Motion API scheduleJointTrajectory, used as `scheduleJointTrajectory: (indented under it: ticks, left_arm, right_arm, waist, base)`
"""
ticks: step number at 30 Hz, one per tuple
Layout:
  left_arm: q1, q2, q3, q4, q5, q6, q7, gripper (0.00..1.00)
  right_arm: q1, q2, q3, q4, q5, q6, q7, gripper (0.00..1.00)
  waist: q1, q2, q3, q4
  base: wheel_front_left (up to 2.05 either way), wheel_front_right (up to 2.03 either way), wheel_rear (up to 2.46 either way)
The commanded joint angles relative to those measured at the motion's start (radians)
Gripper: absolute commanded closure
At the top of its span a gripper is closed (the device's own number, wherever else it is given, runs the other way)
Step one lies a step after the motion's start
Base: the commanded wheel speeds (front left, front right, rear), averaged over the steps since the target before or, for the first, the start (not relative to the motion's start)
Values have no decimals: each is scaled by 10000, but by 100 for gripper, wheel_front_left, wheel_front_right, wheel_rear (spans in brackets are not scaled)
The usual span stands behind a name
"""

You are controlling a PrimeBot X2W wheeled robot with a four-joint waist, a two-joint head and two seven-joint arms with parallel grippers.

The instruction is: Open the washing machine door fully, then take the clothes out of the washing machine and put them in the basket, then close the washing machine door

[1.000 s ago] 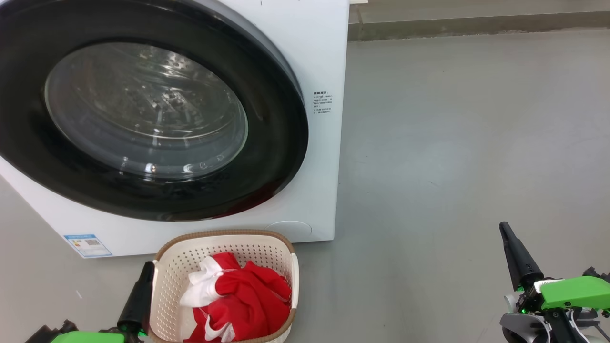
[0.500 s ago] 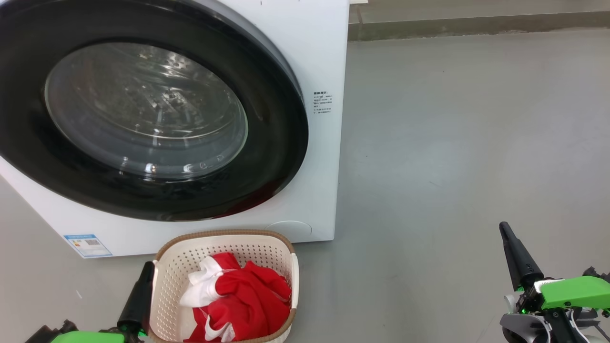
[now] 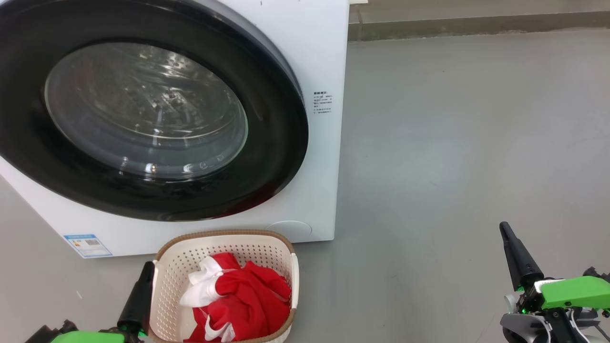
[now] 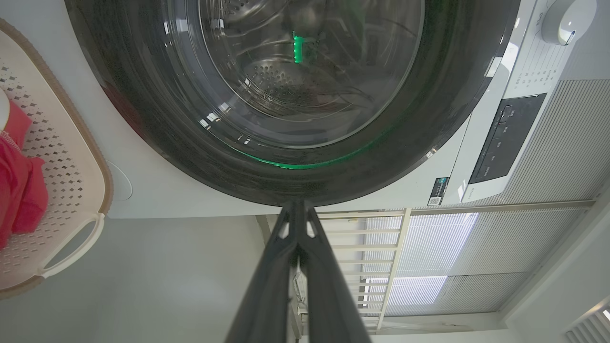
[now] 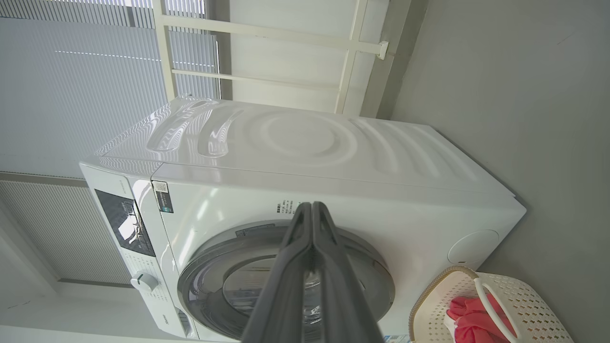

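Both pairs of fingers were pinched together, empty: I saw the left gripper (image 3: pixel 149 266) beside the basket (image 3: pixel 224 235) holding the clothes (image 3: pixel 243 295), the right gripper (image 3: pixel 504 229) well apart, the washing machine door (image 3: pixel 271 152) closed.

The floor (image 3: pixel 452 143) is grey and smooth, with a few faint marks on it. The big white washing machine (image 3: pixel 317 52) stands on the floor, on the left side of the head view. Its bottom edge sits flat on the floor. The small cream basket (image 3: pixel 174 271) with a brown rim stands on the floor too. It is close in front of the washing machine, and it is hard to tell if they touch. The red and white clothes (image 3: pixel 252 300) lie in the basket. The floor runs back to a dull strip (image 3: pixel 476 24) at the foot of the wall.
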Motion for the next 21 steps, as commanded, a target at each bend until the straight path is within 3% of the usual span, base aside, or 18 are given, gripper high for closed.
scheduleJointTrajectory:
  ticks: [1, 21]
  left_arm:
    - [-394, 77, 267, -214, -66, -62, 35, 100]
    - [-394, 77, 267, -214, -66, -62, 35, 100]
  right_arm:
    - [-417, -116, 125, -299, -1, -6, 43, 100]
    - [-419, -108, 113, -299, -12, -6, 53, 100]
  waist:
    - [0, 0, 0, 0]
    - [0, 0, 0, 0]
  base:
    - [0, 0, 0]
    - [0, 0, 0]
